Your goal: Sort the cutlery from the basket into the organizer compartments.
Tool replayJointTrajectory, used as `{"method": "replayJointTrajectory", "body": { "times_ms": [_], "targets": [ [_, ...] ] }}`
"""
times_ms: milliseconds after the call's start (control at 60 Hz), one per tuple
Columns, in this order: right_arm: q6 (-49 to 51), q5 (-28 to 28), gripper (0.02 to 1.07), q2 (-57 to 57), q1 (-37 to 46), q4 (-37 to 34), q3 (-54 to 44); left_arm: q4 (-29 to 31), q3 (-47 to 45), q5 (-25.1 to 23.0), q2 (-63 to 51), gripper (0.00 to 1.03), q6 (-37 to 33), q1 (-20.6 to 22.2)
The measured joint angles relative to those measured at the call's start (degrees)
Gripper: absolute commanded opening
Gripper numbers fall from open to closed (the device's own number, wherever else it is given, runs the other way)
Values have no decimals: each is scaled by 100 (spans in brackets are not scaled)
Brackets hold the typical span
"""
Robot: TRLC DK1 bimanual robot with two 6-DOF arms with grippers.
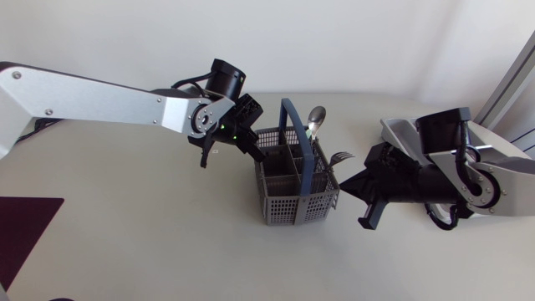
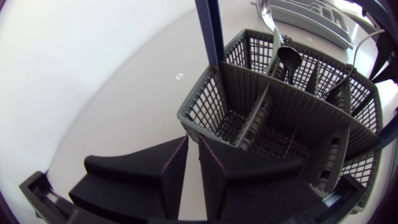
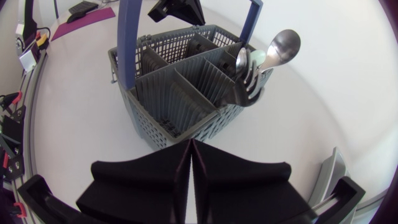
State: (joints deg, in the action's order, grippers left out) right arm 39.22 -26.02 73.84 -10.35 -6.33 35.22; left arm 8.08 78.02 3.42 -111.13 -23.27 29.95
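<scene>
The grey mesh basket (image 1: 276, 201) with a blue handle (image 1: 303, 142) stands mid-table. A spoon (image 1: 316, 118) and a fork (image 1: 338, 156) stick out of its far right compartment; the right wrist view shows the spoon (image 3: 280, 48) and fork (image 3: 249, 78) together. My left gripper (image 1: 255, 149) hovers at the basket's back left corner (image 2: 186, 118), its fingers (image 2: 214, 171) drawn almost together on nothing. My right gripper (image 1: 343, 189) sits just right of the basket, shut and empty, pointing at the basket wall (image 3: 168, 106). The grey organizer (image 1: 401, 134) lies behind my right arm.
A dark purple mat (image 1: 25, 226) lies at the table's left edge. Bare tabletop (image 1: 167, 234) stretches in front of and left of the basket. The organizer (image 2: 311, 15) shows beyond the basket in the left wrist view.
</scene>
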Motion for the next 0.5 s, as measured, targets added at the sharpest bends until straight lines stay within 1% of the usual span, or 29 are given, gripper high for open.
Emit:
{"method": "replayJointTrajectory", "body": {
  "times_ms": [200, 500],
  "targets": [
    [-24, 208, 8, 9, -444, 184, -125, 57, 339, -17, -247, 14, 39, -2],
    [-175, 636, 7, -37, -1202, 184, -175, 321, 990, -149, -800, 14, 39, 0]
  ]
}}
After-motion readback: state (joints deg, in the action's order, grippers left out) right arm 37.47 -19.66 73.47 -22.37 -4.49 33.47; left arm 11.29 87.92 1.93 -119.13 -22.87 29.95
